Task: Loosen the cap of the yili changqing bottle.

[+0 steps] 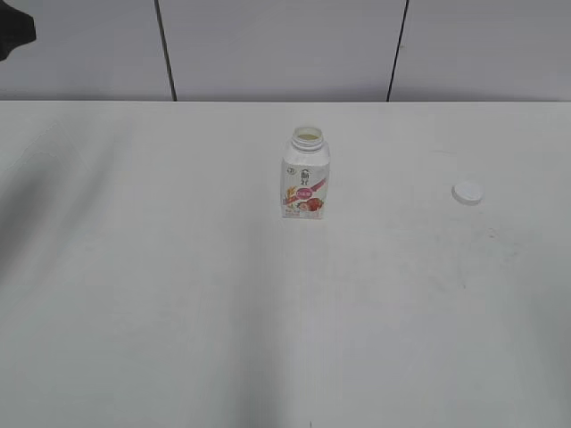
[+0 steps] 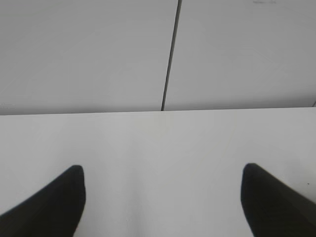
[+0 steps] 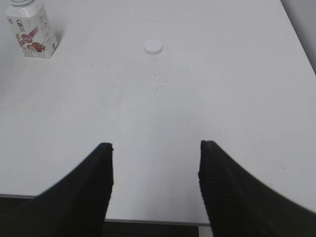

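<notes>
The yili changqing bottle (image 1: 306, 178) stands upright in the middle of the white table, its neck open with no cap on it. It also shows at the top left of the right wrist view (image 3: 31, 29). The white cap (image 1: 467, 193) lies flat on the table well to the right of the bottle, apart from it; in the right wrist view (image 3: 153, 47) it lies far ahead of the jaws. My left gripper (image 2: 163, 170) is open and empty above bare table. My right gripper (image 3: 155, 145) is open and empty near the table's front edge.
The white table (image 1: 178, 294) runs back to a grey panelled wall (image 1: 285, 45) with dark seams. A dark shape (image 1: 13, 31) shows at the top left corner of the exterior view. The table's front edge (image 3: 158, 222) lies under my right gripper.
</notes>
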